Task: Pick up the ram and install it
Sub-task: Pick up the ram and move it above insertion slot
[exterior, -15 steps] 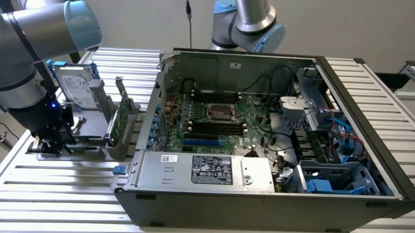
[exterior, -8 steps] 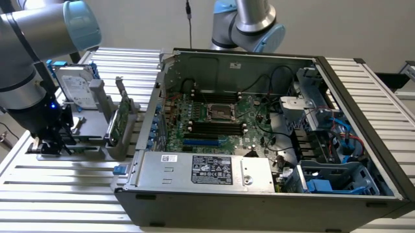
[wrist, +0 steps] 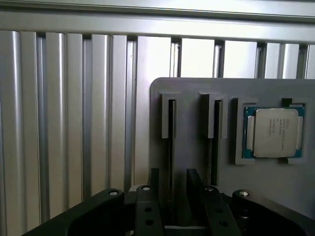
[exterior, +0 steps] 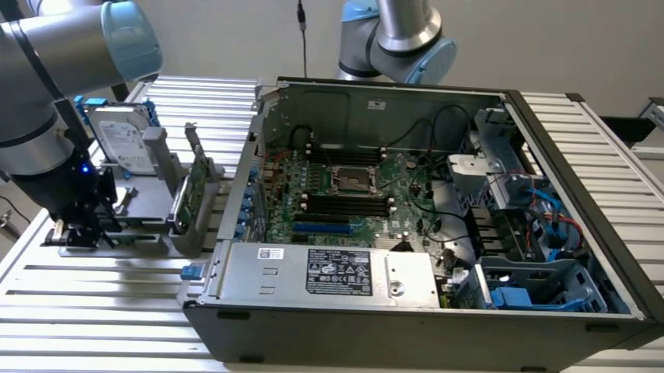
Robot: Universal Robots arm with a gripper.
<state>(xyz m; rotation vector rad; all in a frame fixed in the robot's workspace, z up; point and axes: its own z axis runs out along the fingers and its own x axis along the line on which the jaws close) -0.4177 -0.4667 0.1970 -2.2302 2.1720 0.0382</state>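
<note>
In the exterior view the arm (exterior: 47, 163) stands at the far left. Its dark body hides much of the gripper (exterior: 81, 229), which is low over the end of the grey holder (exterior: 140, 242). To the exterior view's right stand a silver hard drive (exterior: 117, 140), a green card (exterior: 190, 186) with a metal bracket, and the open sheet-metal computer case (exterior: 311, 330). In the wrist view, ribbed aluminium table slats (wrist: 74, 123) lie beside the matt grey holder. The gripper's two black fingers (wrist: 153, 191), cut off by the picture's edge, stand apart on either side of a narrow slot, closed on nothing. The ram (wrist: 171, 142) shows only as a thin dark edge in that slot, its chips unseen. What the second slot (wrist: 215, 142) holds is unclear. A square, metal-capped processor (wrist: 274, 132) sits in a recess.
</note>
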